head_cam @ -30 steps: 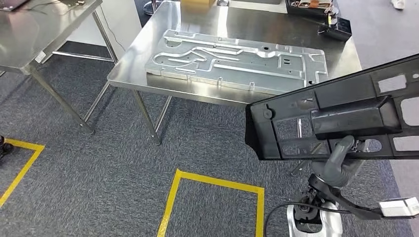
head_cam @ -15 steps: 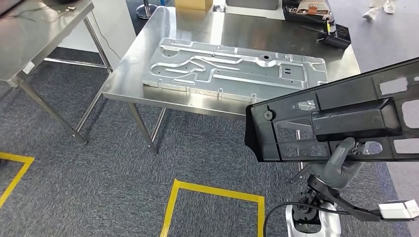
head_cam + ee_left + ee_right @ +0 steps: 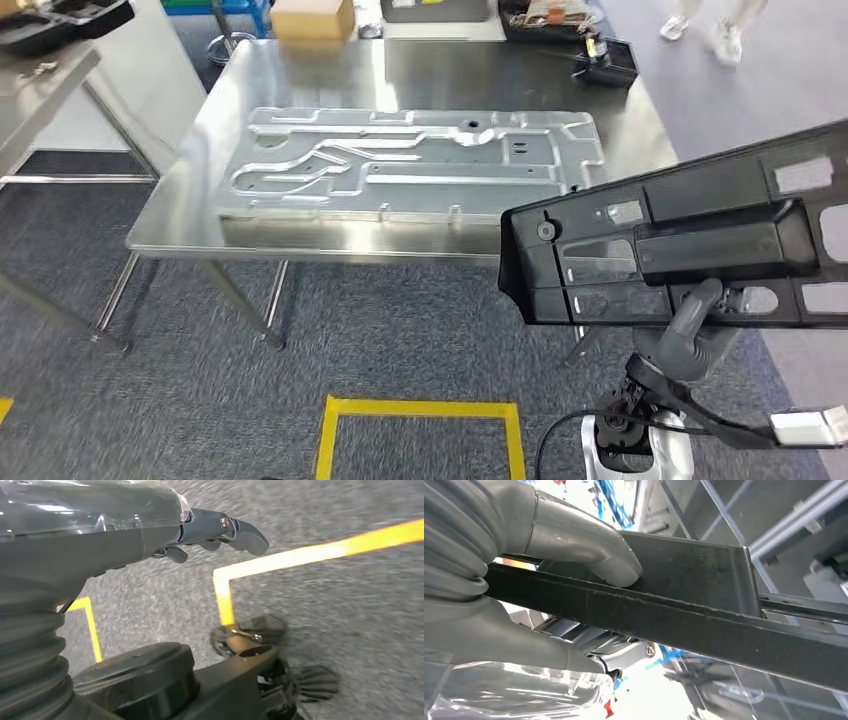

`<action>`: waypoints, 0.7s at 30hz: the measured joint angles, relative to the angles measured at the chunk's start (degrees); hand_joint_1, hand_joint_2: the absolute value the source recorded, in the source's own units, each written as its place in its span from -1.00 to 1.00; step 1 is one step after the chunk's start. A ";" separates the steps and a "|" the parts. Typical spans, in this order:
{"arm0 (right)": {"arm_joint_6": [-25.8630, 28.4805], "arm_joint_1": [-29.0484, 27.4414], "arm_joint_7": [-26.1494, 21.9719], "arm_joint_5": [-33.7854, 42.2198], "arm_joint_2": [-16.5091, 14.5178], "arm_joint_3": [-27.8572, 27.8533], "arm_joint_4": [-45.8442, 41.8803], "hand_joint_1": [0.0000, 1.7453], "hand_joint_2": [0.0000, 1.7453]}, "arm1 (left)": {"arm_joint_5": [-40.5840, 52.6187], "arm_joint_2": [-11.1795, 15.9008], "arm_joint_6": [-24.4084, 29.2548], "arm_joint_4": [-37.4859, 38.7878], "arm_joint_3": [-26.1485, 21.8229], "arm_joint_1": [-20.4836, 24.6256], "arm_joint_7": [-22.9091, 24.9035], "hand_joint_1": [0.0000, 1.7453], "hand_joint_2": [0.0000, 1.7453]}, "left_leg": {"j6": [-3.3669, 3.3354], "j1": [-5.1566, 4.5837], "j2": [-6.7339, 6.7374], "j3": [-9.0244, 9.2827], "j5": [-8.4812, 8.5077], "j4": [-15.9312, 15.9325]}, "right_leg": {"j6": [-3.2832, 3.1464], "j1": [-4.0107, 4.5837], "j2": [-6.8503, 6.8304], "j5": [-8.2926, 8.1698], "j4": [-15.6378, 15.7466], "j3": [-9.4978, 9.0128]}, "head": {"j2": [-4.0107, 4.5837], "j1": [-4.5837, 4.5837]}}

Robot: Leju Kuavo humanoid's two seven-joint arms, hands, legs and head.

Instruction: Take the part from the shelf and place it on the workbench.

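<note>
1. A grey carpet floor [image 3: 200, 400] marked with yellow tape [image 3: 420, 408] ran up to a steel workbench [image 3: 180, 215], where a large stamped metal plate [image 3: 410, 165] lay flat across most of the top.
2. A small black box [image 3: 605, 60] and a cardboard box [image 3: 312, 18] sat near the far edge, well apart from the robot.
3. The black plastic part [image 3: 690, 240] was off the shelf and in the air, near the bench's front right corner but not touching it.
4. The right hand [image 3: 690, 330] was clamped on the part's lower edge; in the right wrist view the thumb [image 3: 589, 555] pressed one face while the other fingers [image 3: 574, 652] backed the opposite side, probably to keep the long piece level while carried.
5. The left hand [image 3: 215, 530] hung over the floor, holding nothing, its fingers loosely curled.
6. The bare strip at the bench's right end seemed the likeliest landing spot, since the plate took up the middle.
</note>
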State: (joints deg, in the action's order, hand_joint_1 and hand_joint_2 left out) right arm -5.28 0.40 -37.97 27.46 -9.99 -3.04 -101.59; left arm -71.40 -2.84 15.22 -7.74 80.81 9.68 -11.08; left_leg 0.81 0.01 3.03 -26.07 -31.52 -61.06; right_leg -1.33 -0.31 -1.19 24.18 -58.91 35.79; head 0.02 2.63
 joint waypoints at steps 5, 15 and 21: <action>0.11 -0.19 0.01 -0.72 -0.02 0.02 -0.21 1.00 1.00 | -0.11 0.00 -0.13 0.01 0.01 -0.52 -0.05 -1.00 1.00 | 0.31 0.29 -2.40 -10.61 -6.51 -12.98 | -0.69 0.18 3.45 1.56 0.03 -1.71 | 0.00 -0.01; 1.56 -0.12 0.16 -1.84 0.01 0.02 -0.69 1.00 1.00 | -0.19 0.04 -0.32 0.04 0.02 -0.51 0.06 -1.00 1.00 | -3.16 -1.02 -3.91 -7.43 6.91 3.42 | 1.14 0.95 4.23 4.76 -2.14 -5.06 | 0.00 0.05; 2.34 0.29 0.18 -3.16 0.04 0.02 -0.95 1.00 1.00 | -0.36 -0.19 -0.67 0.03 0.03 -0.57 0.52 -1.00 1.00 | -3.29 -0.67 -3.30 -6.15 6.12 3.67 | 3.18 -0.37 1.62 10.47 -15.06 3.71 | 0.00 0.05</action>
State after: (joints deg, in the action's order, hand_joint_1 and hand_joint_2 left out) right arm -2.94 0.69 -37.79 24.29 -9.94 -3.02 -102.53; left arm -71.76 -3.03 14.55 -7.72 80.84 9.11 -10.55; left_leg -2.47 -0.66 -0.27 -32.22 -25.41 -57.39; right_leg 1.84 -0.67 0.43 34.65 -73.98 39.50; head 0.02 2.68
